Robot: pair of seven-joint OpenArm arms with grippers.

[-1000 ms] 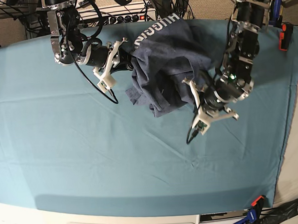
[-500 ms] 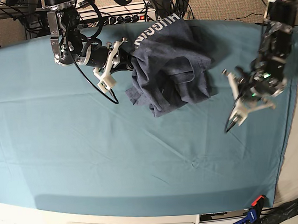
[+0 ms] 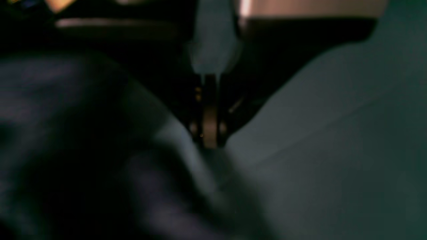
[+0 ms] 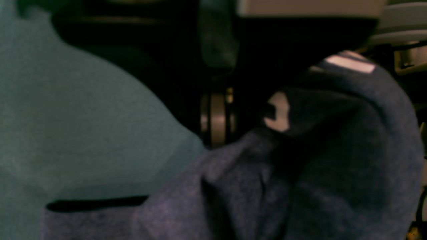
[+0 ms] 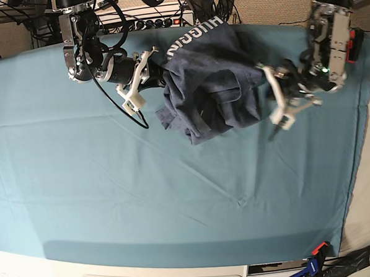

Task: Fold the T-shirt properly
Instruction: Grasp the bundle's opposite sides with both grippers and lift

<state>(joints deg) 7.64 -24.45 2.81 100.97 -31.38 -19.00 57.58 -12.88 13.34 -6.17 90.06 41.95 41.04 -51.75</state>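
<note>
Base view shows the navy T-shirt (image 5: pixel 210 81) bunched at the far middle of the teal-covered surface (image 5: pixel 113 198), white block lettering "HUGGING" readable along its far edge. The right hand (image 5: pixel 158 68) is clamped on the T-shirt's left edge. The left hand (image 5: pixel 263 72), fingers together, sits at the T-shirt's right edge; any grip there is unclear.

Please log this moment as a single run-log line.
T-shirt: bunched | right end effector: shut on T-shirt | left end effector: shut at shirt edge
</note>
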